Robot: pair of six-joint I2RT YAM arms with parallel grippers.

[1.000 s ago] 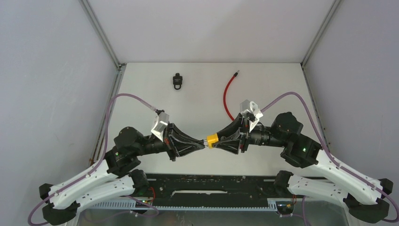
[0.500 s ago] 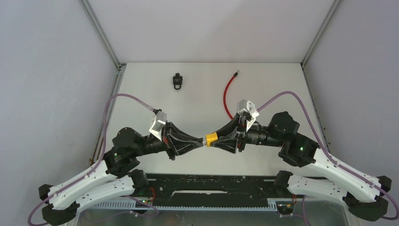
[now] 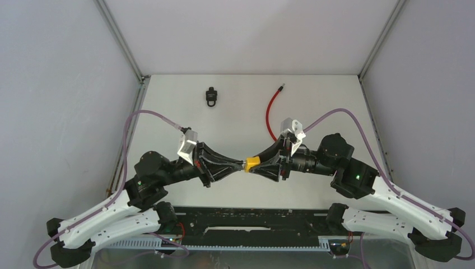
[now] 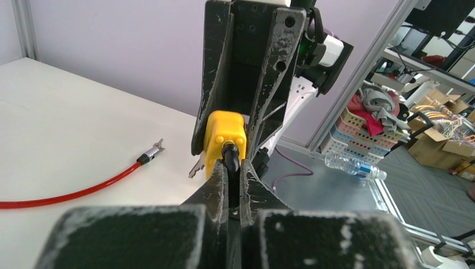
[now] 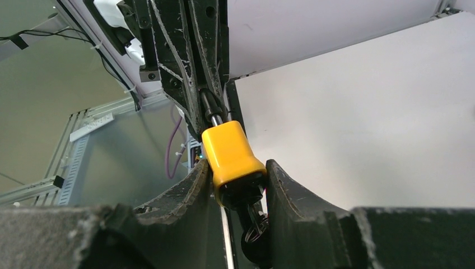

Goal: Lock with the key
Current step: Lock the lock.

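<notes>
A yellow lock [image 3: 252, 163] hangs above the table between my two arms. My right gripper [image 3: 260, 164] is shut on its body; the right wrist view shows the lock [image 5: 229, 148] wedged between the fingers of that gripper [image 5: 238, 165], with a dark key ring [image 5: 255, 235] hanging behind it. My left gripper [image 3: 240, 167] is shut on the lock's black-covered shackle. The shackle's silver leg [image 5: 214, 116] shows in the right wrist view. A spare silver key [image 4: 196, 167] dangles beside the lock.
A red cable [image 3: 269, 115] with a metal tip lies on the table behind the right arm, also seen in the left wrist view [image 4: 84, 189]. A small black padlock-like piece [image 3: 210, 96] lies at the far left. Enclosure walls stand on both sides.
Both grippers and the lock have shifted slightly away from the bases, and both wrists have turned a little. The holds are unchanged.
</notes>
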